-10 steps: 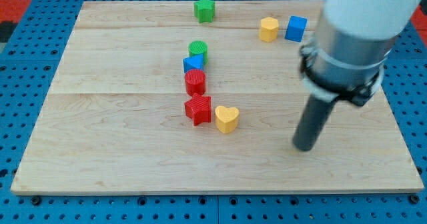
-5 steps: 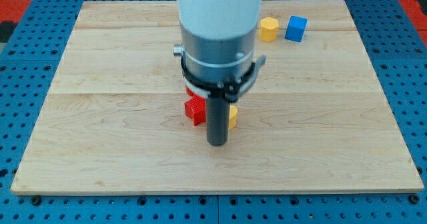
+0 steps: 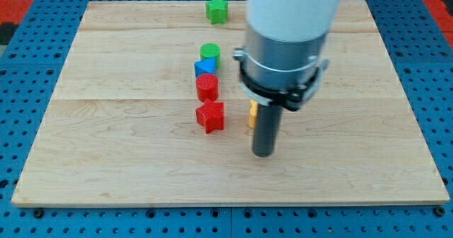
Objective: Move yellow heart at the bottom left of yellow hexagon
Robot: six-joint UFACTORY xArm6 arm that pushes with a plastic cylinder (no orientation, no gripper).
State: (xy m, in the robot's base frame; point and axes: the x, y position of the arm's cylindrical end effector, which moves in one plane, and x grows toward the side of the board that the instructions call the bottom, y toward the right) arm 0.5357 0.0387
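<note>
Near the middle of the wooden board (image 3: 141,174), my tip (image 3: 263,154) rests on the surface at the lower end of a straight dark rod — it has no jaws, so it holds nothing. Just above the tip and to the view's left of the rod, a thin sliver of the yellow heart (image 3: 251,115) shows; the rest is hidden behind the rod, and whether rod and heart touch cannot be told.

To the view's left of the heart lies a red star (image 3: 210,116), near it but apart. Above the star runs a short column of blocks toward the view's top: a red cylinder (image 3: 207,87), a blue block (image 3: 204,67) whose shape is unclear, and a green cylinder (image 3: 210,52), each touching or nearly touching the next. A green star (image 3: 216,10) sits alone near the board's top edge.

The yellow hexagon does not show — the arm's wide white body (image 3: 294,18) covers the upper right part of the board. Bare wood stretches across the whole bottom strip, the left third and the right side below the arm. A blue pegboard (image 3: 28,125) surrounds the board.
</note>
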